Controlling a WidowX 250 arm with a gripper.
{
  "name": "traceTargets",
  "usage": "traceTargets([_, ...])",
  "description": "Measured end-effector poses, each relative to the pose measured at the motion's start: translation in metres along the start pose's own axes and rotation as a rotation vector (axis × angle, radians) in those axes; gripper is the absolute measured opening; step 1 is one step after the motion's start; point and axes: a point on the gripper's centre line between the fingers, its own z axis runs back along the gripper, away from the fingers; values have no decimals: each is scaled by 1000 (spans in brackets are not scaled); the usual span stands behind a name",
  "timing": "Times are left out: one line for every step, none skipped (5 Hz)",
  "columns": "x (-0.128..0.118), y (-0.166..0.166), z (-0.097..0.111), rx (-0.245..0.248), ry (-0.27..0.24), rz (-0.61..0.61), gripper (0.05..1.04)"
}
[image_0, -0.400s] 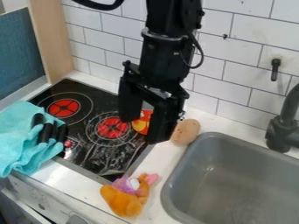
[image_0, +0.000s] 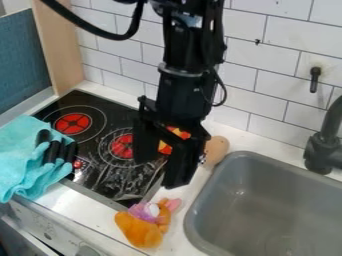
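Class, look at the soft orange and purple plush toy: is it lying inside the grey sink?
No, the orange and purple plush toy lies on the white countertop, to one side of the grey sink.

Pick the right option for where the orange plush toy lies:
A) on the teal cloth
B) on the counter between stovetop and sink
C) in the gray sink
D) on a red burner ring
B: the orange plush toy lies on the white counter, with the black stovetop on one side and the gray sink on the other.
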Motion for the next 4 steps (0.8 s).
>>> traceTargets([-6, -2, -14, -9, 22, 7, 1000])
traceTargets([-5, -2, -25, -10, 20, 21, 1000])
traceTargets([-1, 0, -35, -7, 21, 32, 1000])
traceTargets([2, 1, -38, -2, -3, 53, 1000])
